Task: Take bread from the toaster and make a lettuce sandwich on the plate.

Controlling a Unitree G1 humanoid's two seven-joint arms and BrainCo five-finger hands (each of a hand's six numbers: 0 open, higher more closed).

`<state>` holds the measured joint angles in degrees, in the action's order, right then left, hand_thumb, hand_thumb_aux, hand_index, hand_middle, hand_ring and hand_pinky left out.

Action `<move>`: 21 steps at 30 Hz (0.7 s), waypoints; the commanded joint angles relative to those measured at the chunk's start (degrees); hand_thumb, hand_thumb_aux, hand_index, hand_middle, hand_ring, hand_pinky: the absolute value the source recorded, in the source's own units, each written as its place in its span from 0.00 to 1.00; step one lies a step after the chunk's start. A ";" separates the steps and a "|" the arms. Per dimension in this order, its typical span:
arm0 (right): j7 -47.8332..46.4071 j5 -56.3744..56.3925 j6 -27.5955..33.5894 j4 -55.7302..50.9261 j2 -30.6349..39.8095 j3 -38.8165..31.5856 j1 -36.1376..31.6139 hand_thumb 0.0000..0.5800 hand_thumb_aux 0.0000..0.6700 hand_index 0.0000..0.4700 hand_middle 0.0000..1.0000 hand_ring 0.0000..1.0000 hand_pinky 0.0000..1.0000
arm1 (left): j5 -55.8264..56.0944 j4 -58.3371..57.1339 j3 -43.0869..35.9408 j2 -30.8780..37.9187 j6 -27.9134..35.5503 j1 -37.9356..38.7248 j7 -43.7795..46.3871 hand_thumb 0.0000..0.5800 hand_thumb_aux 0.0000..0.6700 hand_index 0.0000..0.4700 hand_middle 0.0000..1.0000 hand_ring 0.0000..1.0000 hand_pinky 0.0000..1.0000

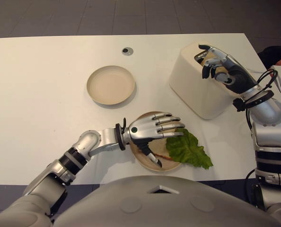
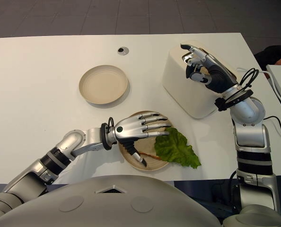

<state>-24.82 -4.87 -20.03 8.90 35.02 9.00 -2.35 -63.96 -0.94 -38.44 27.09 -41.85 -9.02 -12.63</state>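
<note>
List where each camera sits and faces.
Left eye view: on the head, facing forward and down at the white table; left robot hand over the round beige plate, right robot hand atop the cream boxy toaster.
Right eye view: same head, slightly to the right, same aim; both robot hands show.
Shared: whole scene, including green lettuce leaf.

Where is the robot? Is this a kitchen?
Probably not a real kitchen, more a test room: a white table on grey floor tiles, holding a toaster, a lettuce leaf on a plate and an empty dish.

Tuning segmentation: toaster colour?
Cream-white toaster, clearest in the right eye view.
</note>
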 commanded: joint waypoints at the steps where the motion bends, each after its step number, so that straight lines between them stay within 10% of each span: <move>1: -0.07 -0.97 -0.07 -0.48 0.25 -0.85 0.15 0.00 0.00 0.00 0.63 0.63 0.63 | -1.13 2.31 0.01 1.72 -0.17 -1.87 3.11 0.00 0.00 0.00 0.00 0.00 0.00; 6: -0.23 -1.05 0.29 -0.21 0.08 -1.49 -0.16 0.00 0.00 0.00 0.62 0.62 0.62 | -6.70 -0.54 -3.84 1.30 0.44 -4.13 4.56 0.00 0.00 0.00 0.00 0.00 0.00; 7: -0.21 -1.11 0.33 -0.16 0.07 -1.67 -0.10 0.00 0.00 0.00 0.62 0.62 0.62 | -8.30 -1.60 -4.83 0.97 0.83 -4.70 4.21 0.51 0.30 0.30 0.00 0.00 0.00; 9: -0.19 -1.20 0.39 -0.18 0.13 -2.02 -0.03 0.00 0.00 0.00 0.62 0.62 0.62 | -10.38 -3.00 -6.16 0.30 1.64 -5.61 3.22 0.82 0.57 0.57 0.00 0.00 0.00; 16: -0.09 -1.54 0.77 -0.34 0.25 -2.32 -0.06 0.00 0.00 0.00 0.62 0.62 0.62 | -10.40 -3.22 -8.08 -1.94 3.16 -6.39 -0.47 0.96 0.79 0.79 0.00 0.00 0.00; 21: -1.01 -1.92 0.27 0.45 0.63 -3.07 0.88 0.00 0.00 0.00 0.62 0.62 0.62 | -8.50 -3.53 -7.48 -1.13 3.26 -6.54 -0.06 0.93 0.73 0.73 0.00 0.00 0.00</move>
<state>-24.80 -6.39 -19.61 8.70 35.01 6.94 -2.34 -73.00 -4.08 -46.00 25.03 -38.78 -15.17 -13.32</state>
